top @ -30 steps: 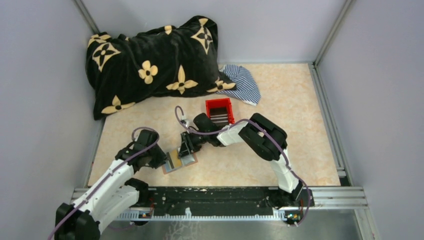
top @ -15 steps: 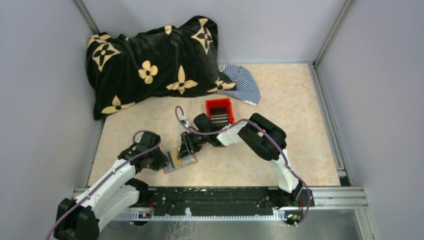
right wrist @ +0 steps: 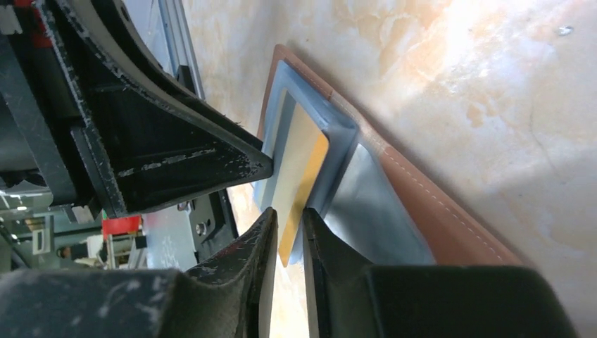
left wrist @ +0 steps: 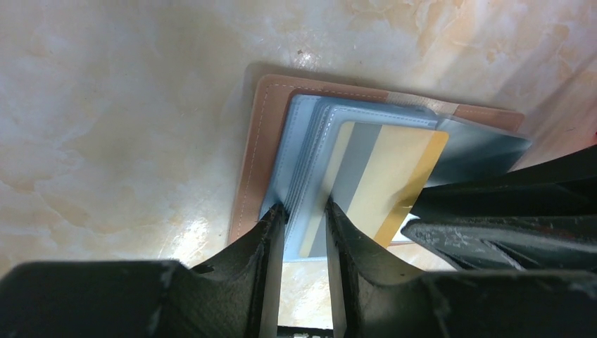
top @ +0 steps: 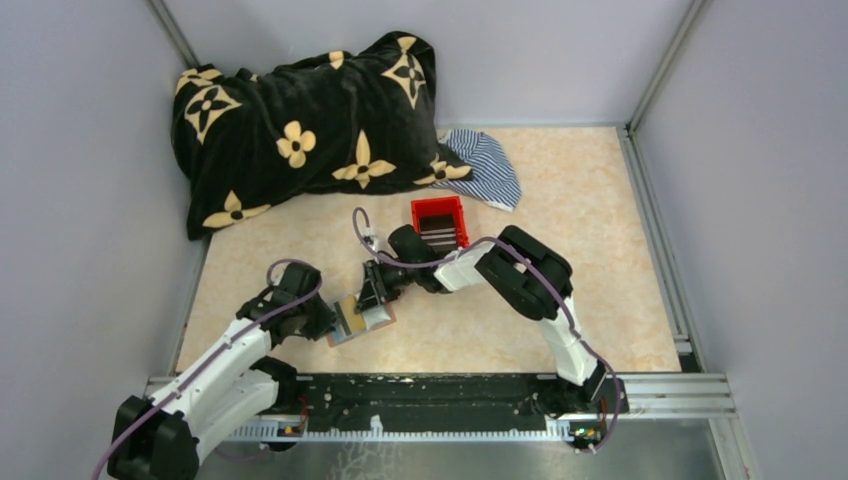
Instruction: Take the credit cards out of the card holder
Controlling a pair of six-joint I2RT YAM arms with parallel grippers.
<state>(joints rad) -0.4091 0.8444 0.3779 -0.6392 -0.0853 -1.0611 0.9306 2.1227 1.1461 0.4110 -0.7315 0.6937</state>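
Observation:
The brown card holder point(top: 362, 322) lies open on the table between the two arms, its grey-blue pocket panels up. In the left wrist view my left gripper point(left wrist: 304, 208) is shut on the near edge of those stacked panels, beside the holder's brown border point(left wrist: 257, 155). An orange-tan credit card point(left wrist: 394, 169) sticks partway out of a pocket. My right gripper point(right wrist: 288, 215) is closing around the free corner of that card point(right wrist: 299, 169), above the brown cover point(right wrist: 422, 204). In the top view the left gripper point(top: 328, 318) and right gripper point(top: 372, 303) meet over the holder.
A red bin point(top: 440, 222) holding dark flat cards stands just behind the right wrist. A black blanket with tan flowers point(top: 300, 130) and a striped cloth point(top: 485, 165) lie at the back. Grey walls close in both sides; a metal rail point(top: 440, 390) runs along the near edge.
The right gripper's jaws have narrowed onto the orange-tan card. The left arm shifted slightly at first and has kept its grip on the panels.

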